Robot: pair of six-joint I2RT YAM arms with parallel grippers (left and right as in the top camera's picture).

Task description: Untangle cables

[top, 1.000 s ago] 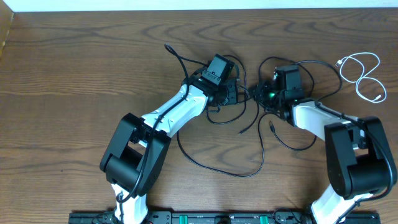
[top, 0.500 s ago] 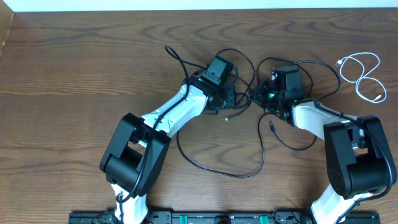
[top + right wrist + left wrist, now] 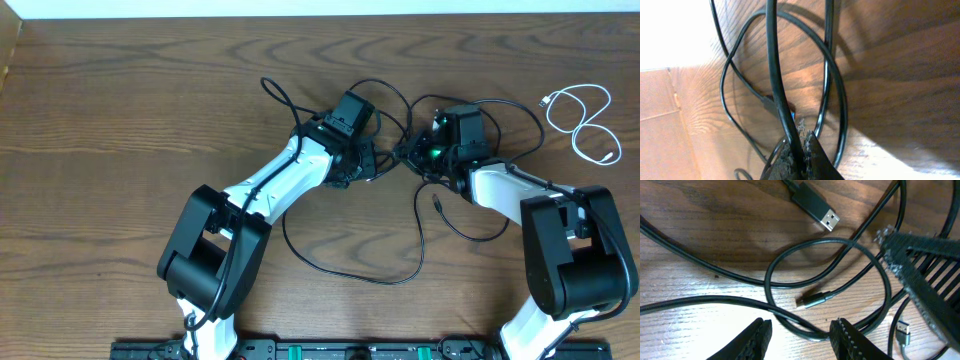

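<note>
Two black cables (image 3: pixel 350 272) lie tangled in loops mid-table between my arms. The white cable (image 3: pixel 590 125) is coiled apart at the back right. My left gripper (image 3: pixel 368 165) is open over the tangle. In the left wrist view its fingers (image 3: pixel 847 340) straddle a strand of a black cable loop (image 3: pixel 825 241), with a USB plug (image 3: pixel 815 205) and a small plug (image 3: pixel 812 300) beyond. My right gripper (image 3: pixel 412 152) faces it from the right. In the right wrist view, the right gripper (image 3: pixel 801 150) is shut on a black cable (image 3: pixel 774 65) that runs up from its tips.
Wooden table throughout. A long black loop trails toward the front between the arm bases (image 3: pixel 210 260). A cable bends in a loop at the back left of the left gripper. The grippers are close together, a few centimetres apart.
My right gripper has shut on a black cable. The left gripper's jaws have widened and it shifted slightly; the loose plug end in front of the grippers was drawn in under them.
</note>
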